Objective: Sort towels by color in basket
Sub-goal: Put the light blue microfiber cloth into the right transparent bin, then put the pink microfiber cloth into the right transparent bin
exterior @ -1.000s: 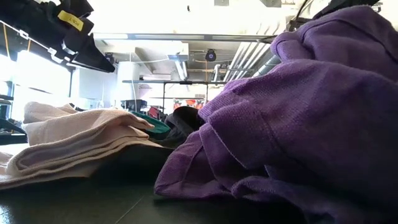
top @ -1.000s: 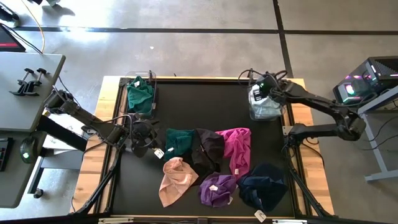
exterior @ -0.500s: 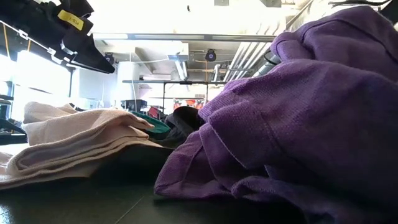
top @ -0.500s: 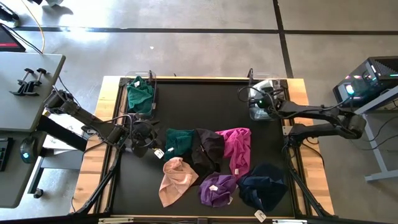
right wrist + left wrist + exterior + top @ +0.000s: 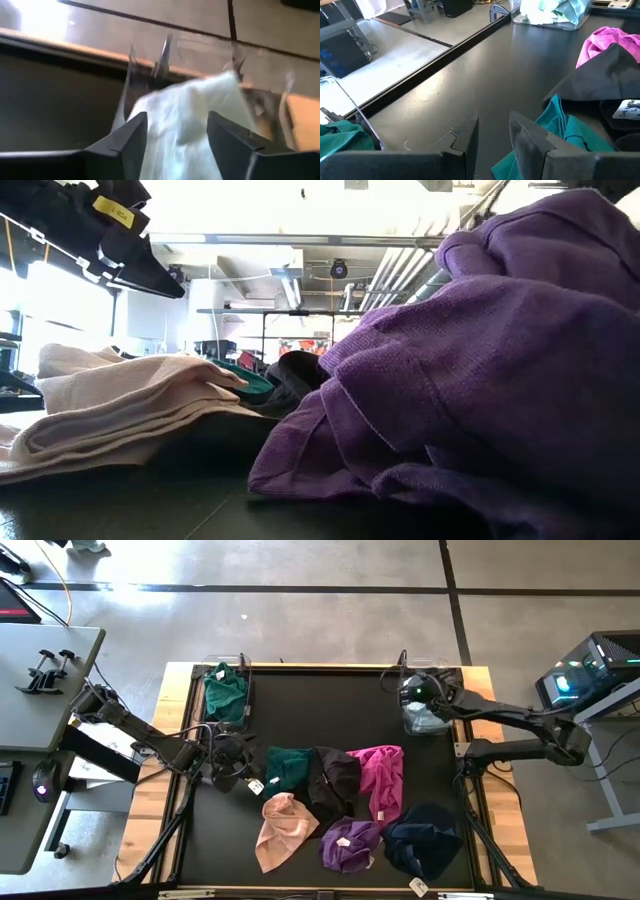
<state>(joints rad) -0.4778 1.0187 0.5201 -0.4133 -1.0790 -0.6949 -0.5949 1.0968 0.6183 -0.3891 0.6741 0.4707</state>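
two grippers: both stood parted, holding nothing
right gripper (image 5: 177, 145): over clear bin (image 5: 428, 718), pale mint towel (image 5: 185, 125) just ahead, inside it
left gripper (image 5: 495, 135): teal towel (image 5: 565, 132) beside fingertips

Six crumpled towels (image 5: 345, 805) mid-table; green one (image 5: 225, 695) & pale one (image 5: 428, 712) in far-corner bins

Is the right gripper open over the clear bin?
Open. The right gripper shows a clear gap between its fingers, above the pale towel lying in the clear bin.
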